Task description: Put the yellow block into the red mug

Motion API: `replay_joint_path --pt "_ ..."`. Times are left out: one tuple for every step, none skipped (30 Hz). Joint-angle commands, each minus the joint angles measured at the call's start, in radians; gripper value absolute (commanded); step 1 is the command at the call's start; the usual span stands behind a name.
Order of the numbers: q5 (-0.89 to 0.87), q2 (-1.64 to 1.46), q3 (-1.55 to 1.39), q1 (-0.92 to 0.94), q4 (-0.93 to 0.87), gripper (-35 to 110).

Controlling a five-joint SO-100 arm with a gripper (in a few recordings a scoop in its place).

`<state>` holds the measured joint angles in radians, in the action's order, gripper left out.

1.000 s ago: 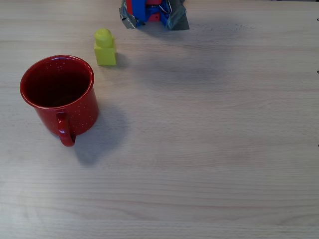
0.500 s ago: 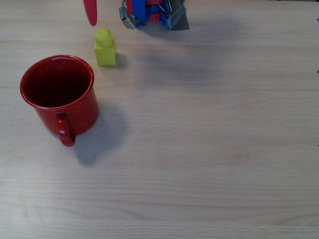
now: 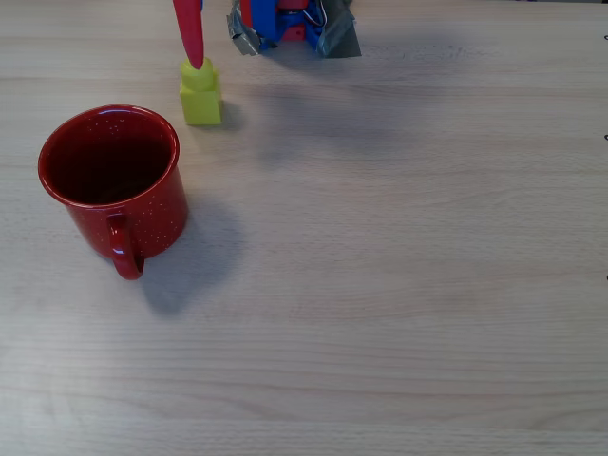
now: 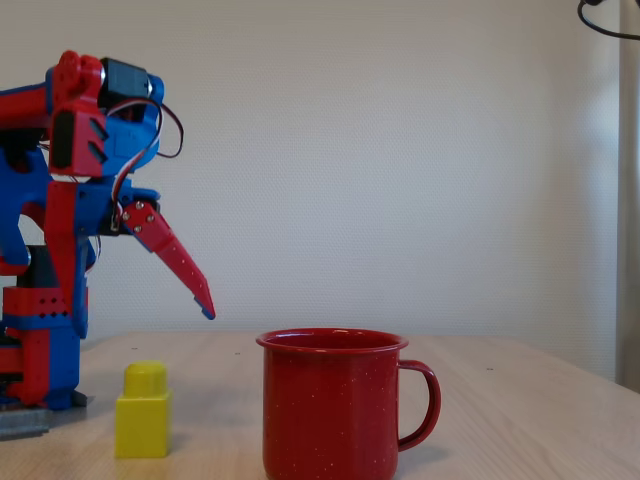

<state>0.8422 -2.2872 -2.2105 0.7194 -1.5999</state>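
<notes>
The yellow block (image 3: 201, 100) (image 4: 142, 410) stands upright on the wooden table, stud up, just beyond the red mug (image 3: 142, 223) (image 4: 330, 400). The mug is upright and holds nothing, with its handle toward the near edge in the overhead view. One finger of my gripper (image 3: 197, 60) (image 4: 207, 312) is a slim red blade slanting downward. Its tip hangs well above the table, over the block's stud in the overhead view and above the gap between block and mug in the fixed view. The fingers are wide open with nothing between them.
The arm's red and blue base (image 3: 290, 24) (image 4: 40, 330) sits taped to the table at the top edge of the overhead view. Bare wood (image 3: 408, 266) stretches to the right of the mug and block.
The gripper has come into the overhead view from the top edge and slid down and slightly right until its tip overlaps the block's stud. Block and mug have not moved.
</notes>
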Motion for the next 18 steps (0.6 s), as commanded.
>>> replay_joint_path --pt "-0.017 -0.064 -0.017 0.008 0.035 46" --pt "-0.023 -0.074 -0.034 0.005 0.054 46" --pt "-0.029 -0.080 -0.049 0.003 0.066 46" --pt "-0.032 -0.084 -0.064 0.000 0.077 46" --pt "-0.038 -0.089 -0.078 -0.003 0.083 46" --pt "-0.044 -0.092 -0.094 -0.005 0.092 46" --pt "-0.051 -0.097 -0.110 -0.008 0.103 46" --pt "-0.060 -0.103 -0.126 -0.012 0.114 46" --pt "-0.066 -0.107 -0.143 -0.015 0.130 46" --pt "-0.072 -0.112 -0.156 -0.017 0.143 46" --pt "-0.077 -0.115 -0.169 -0.018 0.156 46" --pt "-0.080 -0.117 -0.178 -0.021 0.164 46" --pt "-0.083 -0.117 -0.184 -0.023 0.170 46" --pt "-0.084 -0.117 -0.190 -0.025 0.178 46" --pt "-0.086 -0.118 -0.201 -0.026 0.187 46" --pt "-0.086 -0.123 -0.215 -0.028 0.202 46" --pt "-0.084 -0.129 -0.232 -0.028 0.218 46" --pt "-0.080 -0.135 -0.249 -0.026 0.235 46"
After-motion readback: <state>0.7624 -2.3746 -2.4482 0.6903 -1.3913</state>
